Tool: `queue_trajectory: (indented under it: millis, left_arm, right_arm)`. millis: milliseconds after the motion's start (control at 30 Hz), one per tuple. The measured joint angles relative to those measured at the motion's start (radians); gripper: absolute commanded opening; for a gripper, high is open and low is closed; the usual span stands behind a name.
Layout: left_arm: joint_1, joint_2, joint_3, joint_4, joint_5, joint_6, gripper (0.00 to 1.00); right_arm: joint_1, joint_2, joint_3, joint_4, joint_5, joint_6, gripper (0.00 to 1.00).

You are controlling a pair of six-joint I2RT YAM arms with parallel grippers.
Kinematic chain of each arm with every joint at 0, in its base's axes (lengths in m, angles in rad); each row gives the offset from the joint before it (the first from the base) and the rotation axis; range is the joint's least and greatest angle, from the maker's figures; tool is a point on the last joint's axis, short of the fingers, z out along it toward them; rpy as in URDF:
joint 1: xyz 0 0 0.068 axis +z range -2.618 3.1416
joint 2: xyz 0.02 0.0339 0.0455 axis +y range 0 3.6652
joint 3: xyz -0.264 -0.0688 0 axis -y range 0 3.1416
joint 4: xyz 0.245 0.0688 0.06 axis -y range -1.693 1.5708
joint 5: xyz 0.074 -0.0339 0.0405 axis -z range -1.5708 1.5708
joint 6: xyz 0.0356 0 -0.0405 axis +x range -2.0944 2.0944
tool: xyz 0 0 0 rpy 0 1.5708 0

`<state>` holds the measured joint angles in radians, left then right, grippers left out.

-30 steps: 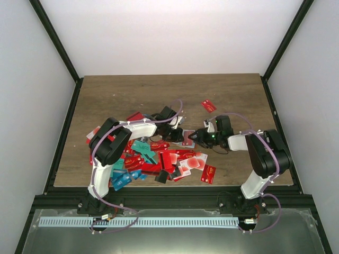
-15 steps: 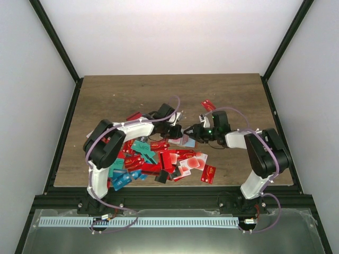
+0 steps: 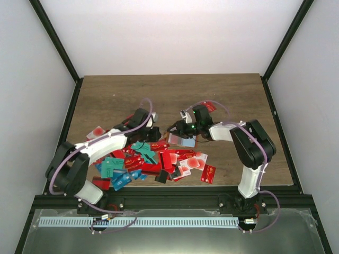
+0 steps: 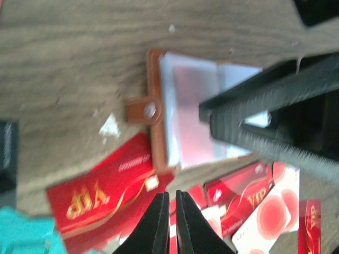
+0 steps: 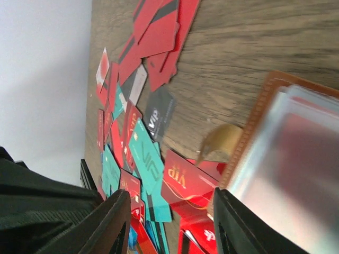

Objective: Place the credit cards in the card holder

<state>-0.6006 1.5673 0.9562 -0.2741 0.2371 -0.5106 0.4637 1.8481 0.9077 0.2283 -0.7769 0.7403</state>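
Left fingers (image 4: 159, 227) pinched together, empty, above a red card (image 4: 100, 196) — right fingers (image 5: 114, 227) spread apart at the card holder (image 4: 185, 111).

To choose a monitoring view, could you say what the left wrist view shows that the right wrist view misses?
Only left wrist: the metal stud on the card holder's tab. Only right wrist: the white wall beyond the cards. Both: parts of both tools, the holder's brown tab and a red VIP card.
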Motion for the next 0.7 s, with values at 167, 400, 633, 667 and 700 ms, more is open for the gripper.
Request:
queue_trajectory:
  millis: [167,400,633,667,700]
  left_arm:
    - [0.000,-0.164,-0.151,-0.035,-0.019,-0.027,0.19]
    - [0.000,-0.359,-0.322,-0.113,-0.030,-0.100,0.28]
    - [-0.011,-0.500,-0.423,-0.206,-0.035,-0.183,0.30]
    - [-0.017,-0.517,-0.438,-0.214,-0.032,-0.196,0.30]
    - [-0.024,-0.530,-0.450,-0.220,-0.029,-0.206,0.30]
  right_arm:
    - [0.032,-0.018,0.032,-0.050,0.019,-0.046,0.45]
    - [0.095,-0.132,-0.014,-0.117,0.054,-0.144,0.45]
    - [0.240,-0.166,-0.059,-0.147,0.051,-0.222,0.45]
    - [0.257,-0.163,-0.057,-0.151,0.050,-0.233,0.45]
    - [0.273,-0.158,-0.053,-0.155,0.050,-0.245,0.45]
